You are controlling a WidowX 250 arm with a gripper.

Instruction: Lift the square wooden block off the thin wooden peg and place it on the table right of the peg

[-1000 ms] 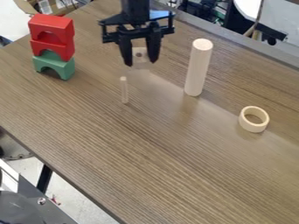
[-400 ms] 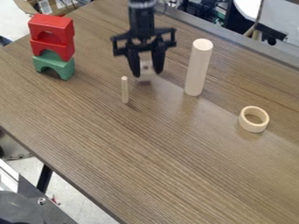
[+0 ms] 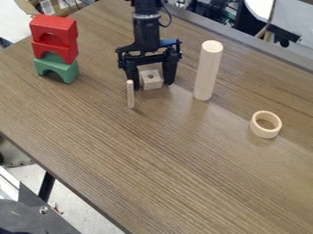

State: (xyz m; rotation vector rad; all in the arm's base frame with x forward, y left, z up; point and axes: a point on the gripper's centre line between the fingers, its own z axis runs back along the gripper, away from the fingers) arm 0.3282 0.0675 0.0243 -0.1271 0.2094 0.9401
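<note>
Gripper [image 3: 151, 86]: over the far part of the table [image 3: 165, 169], its 2 fingers [image 3: 170, 75] spread, 1 on each side of the wooden block; contact with it cannot be told.
Wooden block [image 3: 151, 81]: between the fingers, 1 round hole in the top face.
Thin stick [image 3: 130, 94]: upright, just beside the gripper's left-hand finger in the view.
Thick rod [image 3: 207, 71]: upright, to the right of the gripper in the view.
Ring [image 3: 266, 133]: on the table, to the right of the rod.
Stack: 2 red arches [image 3: 54, 28] on 1 green arch [image 3: 66, 71], at the upper left.
</note>
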